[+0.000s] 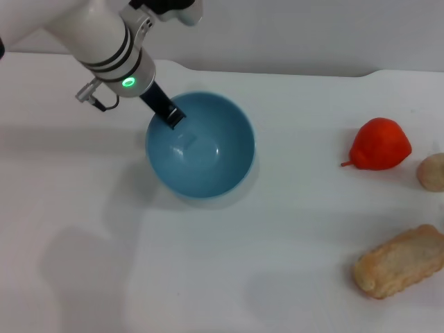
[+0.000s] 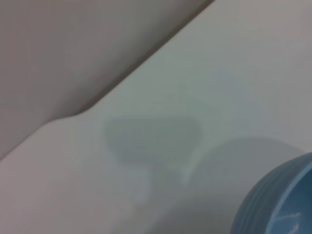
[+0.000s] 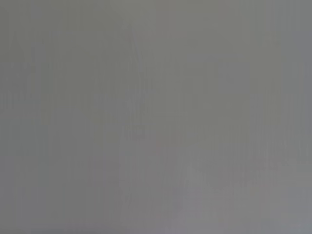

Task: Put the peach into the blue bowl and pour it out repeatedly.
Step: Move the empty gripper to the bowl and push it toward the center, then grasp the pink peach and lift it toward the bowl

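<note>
The blue bowl (image 1: 201,146) stands left of the table's middle in the head view, and its inside is empty. My left gripper (image 1: 171,115) reaches down from the upper left. One black finger (image 1: 166,109) lies over the bowl's far-left rim, clamping it; the other finger is hidden. Part of the bowl's outer wall shows in the left wrist view (image 2: 278,202). The peach is not in view in any frame. My right gripper is out of view; its wrist view shows only plain grey.
A red-orange pointed fruit with a stem (image 1: 379,144) lies at the right. A pale beige round lump (image 1: 431,172) sits at the right edge. A tan bread-like loaf (image 1: 401,261) lies at the front right. The white table's back edge (image 1: 291,69) runs behind the bowl.
</note>
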{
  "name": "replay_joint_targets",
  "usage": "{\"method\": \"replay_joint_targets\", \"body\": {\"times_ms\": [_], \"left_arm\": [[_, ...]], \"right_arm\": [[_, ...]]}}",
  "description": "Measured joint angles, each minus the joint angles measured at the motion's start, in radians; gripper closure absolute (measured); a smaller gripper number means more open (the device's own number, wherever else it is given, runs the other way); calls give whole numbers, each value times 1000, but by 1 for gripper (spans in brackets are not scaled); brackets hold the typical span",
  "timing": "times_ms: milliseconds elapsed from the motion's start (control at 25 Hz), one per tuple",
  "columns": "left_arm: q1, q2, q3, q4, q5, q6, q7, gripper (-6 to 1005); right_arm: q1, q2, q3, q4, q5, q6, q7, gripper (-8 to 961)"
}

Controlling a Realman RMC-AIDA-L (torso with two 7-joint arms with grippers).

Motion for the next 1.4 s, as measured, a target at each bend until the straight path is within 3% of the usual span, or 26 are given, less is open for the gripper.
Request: {"method": "replay_joint_targets", "body": {"times_ms": [480, 760, 1000, 1200, 1400], "left_arm": [[-72, -6, -10, 7, 21, 61, -219, 1000], [-69, -7, -3, -31, -2, -17, -240, 1000], [-47, -6, -13, -52, -21, -43, -240, 1000], [-31, -3, -10, -77, -45, -57, -241, 1001], [-16, 0, -10, -80, -60, -67, -241, 1001]], "right_arm": [[5, -1, 1, 6, 1, 11, 0, 247], [21, -12, -7, 2, -6, 11, 108, 246], [85, -48, -14, 3, -69, 93, 191, 246], [148, -103, -14, -7, -306, 142, 452, 245], [210, -128, -17, -51, -497, 191, 648, 246]]}}
